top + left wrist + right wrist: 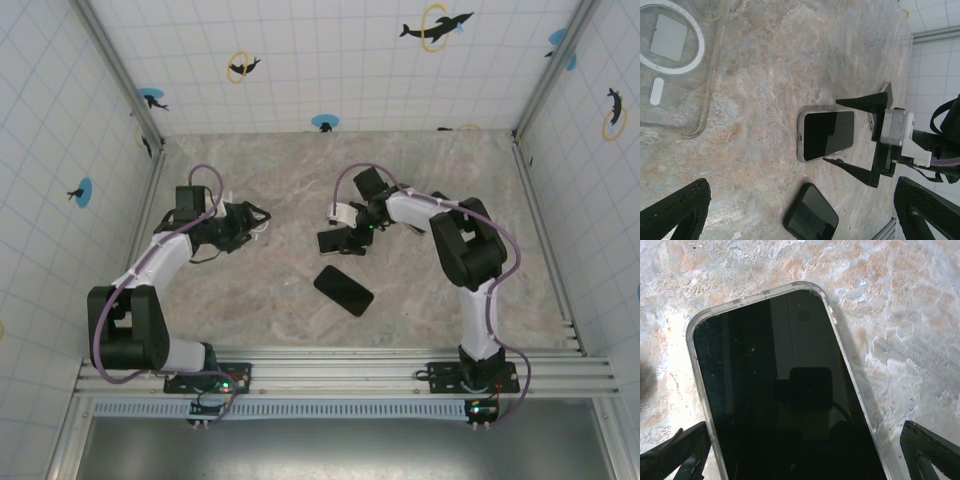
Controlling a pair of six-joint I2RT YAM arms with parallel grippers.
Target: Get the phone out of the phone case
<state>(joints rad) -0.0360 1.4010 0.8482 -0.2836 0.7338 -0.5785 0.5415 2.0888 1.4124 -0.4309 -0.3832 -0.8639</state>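
The top external camera looks steeply down from above and behind the arm bases onto the whole marble-patterned table [420,170] and tiled walls; the left wrist camera sits low, looking across the table toward the cased phone [826,135] at middle distance; the right wrist camera looks almost straight down, very close, at that same cased phone [785,405]; all three share it

Phone [785,405] screen glossy black glass; phone case [690,340] clear plastic; table [900,300] mottled, stone-like, rough.
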